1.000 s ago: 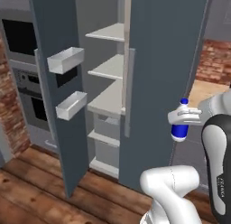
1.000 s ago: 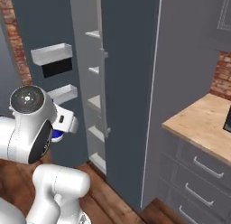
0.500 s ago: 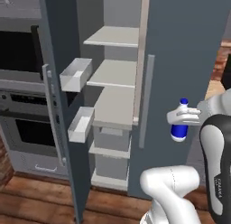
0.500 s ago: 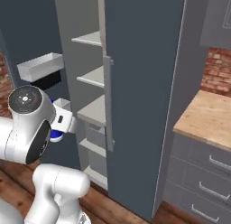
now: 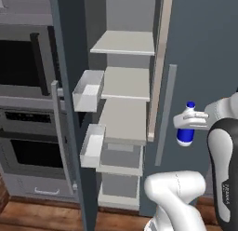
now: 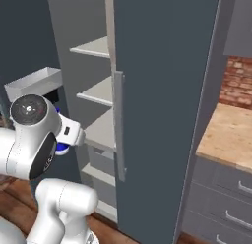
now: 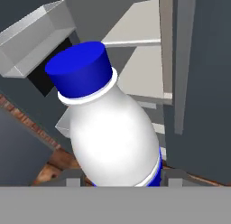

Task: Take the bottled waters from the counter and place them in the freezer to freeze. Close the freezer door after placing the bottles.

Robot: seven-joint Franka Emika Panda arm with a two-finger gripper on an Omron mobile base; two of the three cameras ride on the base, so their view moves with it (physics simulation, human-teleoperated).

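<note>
In the left base view, the black-windowed oven [image 5: 25, 146] stands at the far left, set into a grey wall unit. Just right of it the freezer door [image 5: 69, 109] hangs open, its slate-blue panel seen nearly edge-on, with two white bins [image 5: 88, 90] mounted on its inner face, one above the other. Past the door the freezer [image 5: 125, 118] shows its pale shelves stacked one over another, all bare. A long silver handle [image 5: 165, 113] runs down the neighbouring shut panel. Further right, the end effector [image 5: 190, 120] holds a water bottle [image 5: 186, 132] upright by its white upper body, the dark blue label showing below the fingers and the blue cap above; the bottle is in the air in front of the shut panel, to the right of the open shelves and at about the height of the lower ones. In the hand view the bottle [image 7: 110, 133] sits clamped between the two finger tips, cap pointing towards the bins and shelves. In the right base view, the tan surface [image 6: 231, 139] with grey drawer fronts lies at the far right, beside a brick wall [image 6: 241, 80].
</note>
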